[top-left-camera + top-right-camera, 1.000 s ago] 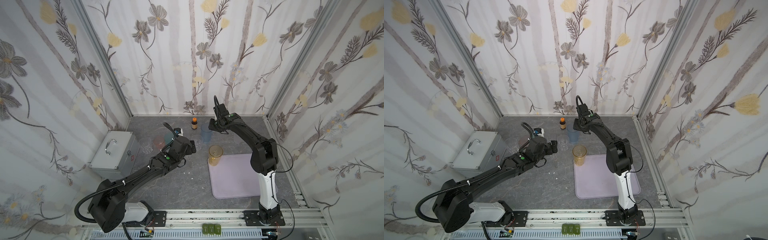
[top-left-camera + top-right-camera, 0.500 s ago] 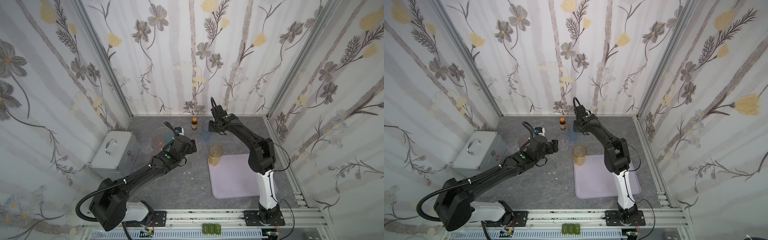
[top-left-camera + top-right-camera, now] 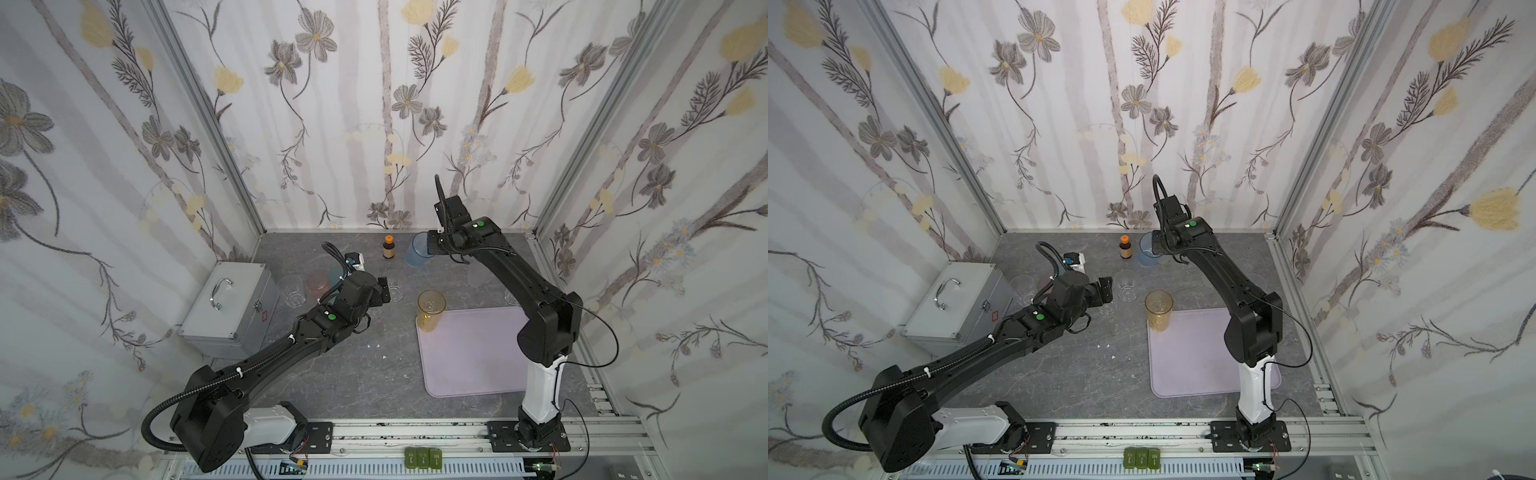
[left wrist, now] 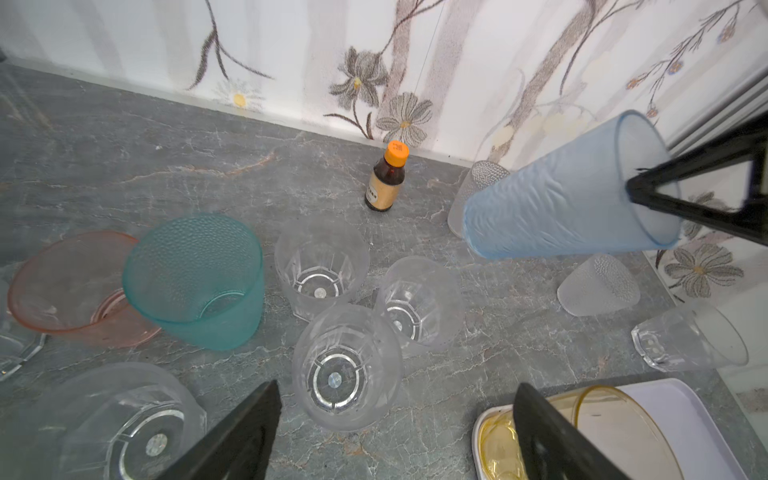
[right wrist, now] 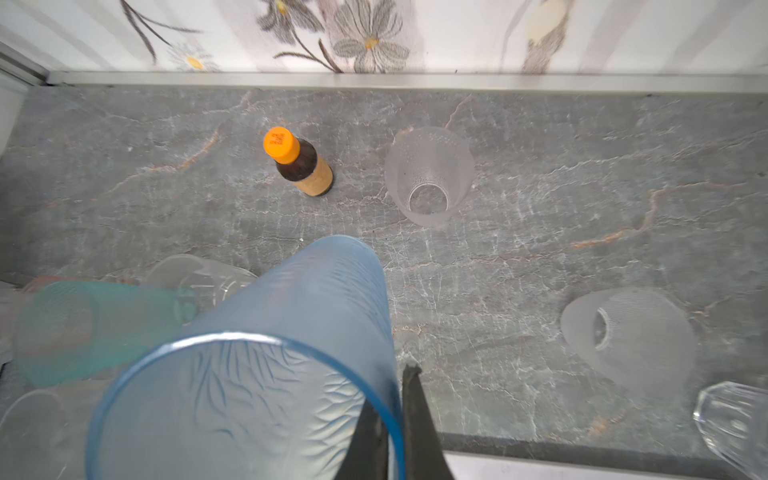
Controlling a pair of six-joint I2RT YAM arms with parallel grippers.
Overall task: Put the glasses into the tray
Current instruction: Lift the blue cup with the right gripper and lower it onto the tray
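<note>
Right fingers (image 5: 420, 419), arm outstretched, pinch the tilted blue glass (image 5: 299, 316).

Frosted blue glass (image 4: 561, 199) (rippled), matt lilac tray (image 3: 469, 353), brushed-metal case (image 3: 241, 318)

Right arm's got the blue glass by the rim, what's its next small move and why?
Probably carry the blue glass over to the tray: the right gripper is shut on its rim, holding it tilted, and the tray has bare room beside the amber glass.

Approx. 12 glasses (image 4: 347, 365), 1 tray (image 3: 469, 353), 1 bottle (image 4: 384, 183), 1 case (image 3: 232, 303).
</note>
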